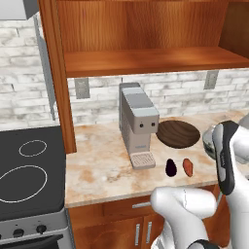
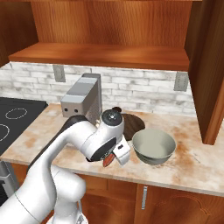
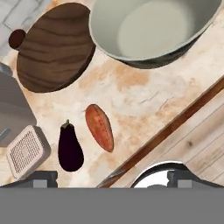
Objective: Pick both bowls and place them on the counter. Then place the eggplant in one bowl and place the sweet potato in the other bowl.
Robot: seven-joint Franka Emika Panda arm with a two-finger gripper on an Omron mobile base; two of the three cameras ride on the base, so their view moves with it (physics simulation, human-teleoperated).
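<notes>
The white arm is bending forward over the counter (image 1: 102, 170), its gripper (image 3: 112, 178) hanging above the front edge with jaws spread wide and holding nothing. On the marbled beige stone the glossy purple-black eggplant (image 3: 70, 148) is lying just beside the tapered orange-brown sweet potato (image 3: 99, 127), the two apart. Farther back the shallow wood-grained bowl (image 3: 54, 47) is sitting next to the deeper grey-green glazed bowl (image 3: 148, 30), both upright and empty. A boxy grey coffee machine (image 1: 137, 121) is standing left of the wooden bowl, its perforated drip tray (image 3: 27, 150) near the eggplant.
</notes>
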